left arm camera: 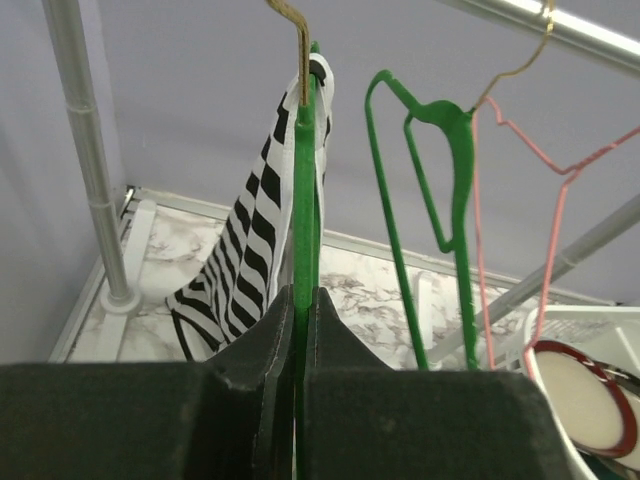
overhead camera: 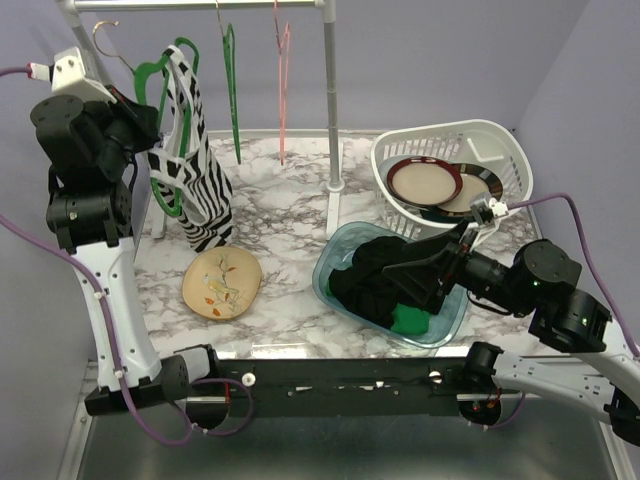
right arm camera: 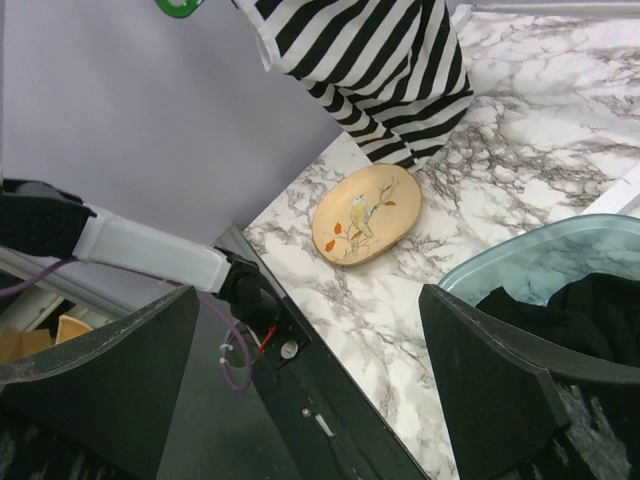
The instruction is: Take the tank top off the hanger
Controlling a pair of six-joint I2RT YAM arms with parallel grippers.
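Note:
A black-and-white striped tank top hangs on a green hanger with a copper wire hook, near the left end of the clothes rail. My left gripper is shut on the hanger's green bar, seen edge-on in the left wrist view between the fingers. The top drapes down to the left of it. My right gripper is open and empty, high over a bin at the right. In the right wrist view the top's hem is far ahead of the gripper.
A second green hanger and a pink wire hanger hang bare on the rail. The rack's upright pole stands mid-table. A white basket holds plates. A teal bin holds dark clothes. An oval painted plate lies front left.

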